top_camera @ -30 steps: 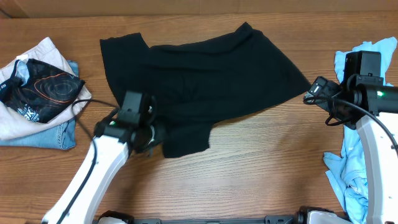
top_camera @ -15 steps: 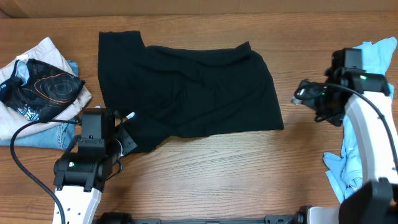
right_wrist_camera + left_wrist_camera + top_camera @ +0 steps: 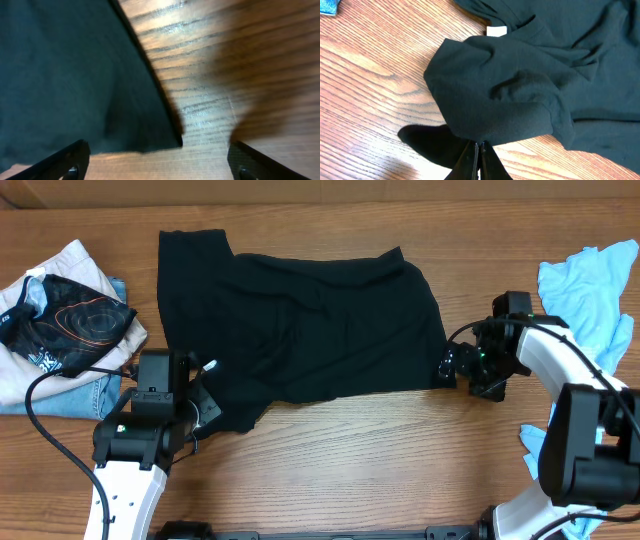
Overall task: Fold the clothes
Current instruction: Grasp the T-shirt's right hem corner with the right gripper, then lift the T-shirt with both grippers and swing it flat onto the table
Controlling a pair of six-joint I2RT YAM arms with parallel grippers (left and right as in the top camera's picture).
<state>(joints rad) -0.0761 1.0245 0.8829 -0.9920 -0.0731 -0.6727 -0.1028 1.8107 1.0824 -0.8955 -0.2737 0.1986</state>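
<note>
**Limp black shirt: one corner pinched, the other waiting**

The black T-shirt [image 3: 300, 320] lies spread across the middle of the bench [image 3: 380, 460], with its lower left corner bunched up. The left gripper [image 3: 477, 150] is closed to a thin line on that bunched edge and seems to hold a pinch of fabric. The right gripper [image 3: 157, 155] stands wide, with the shirt's lower right corner lying between its fingers, not yet taken.

The cloth looks light, soft and matte. It will likely sag and drag rather than keep a shape, so corners and hems are the best holds, lifted together.

Black on black hides most creases, and the sleeves are hard to tell apart. A white label [image 3: 496, 31] suggests the neck. The light blue cloth [image 3: 585, 290] at the right is cut off by the picture's edge.
</note>
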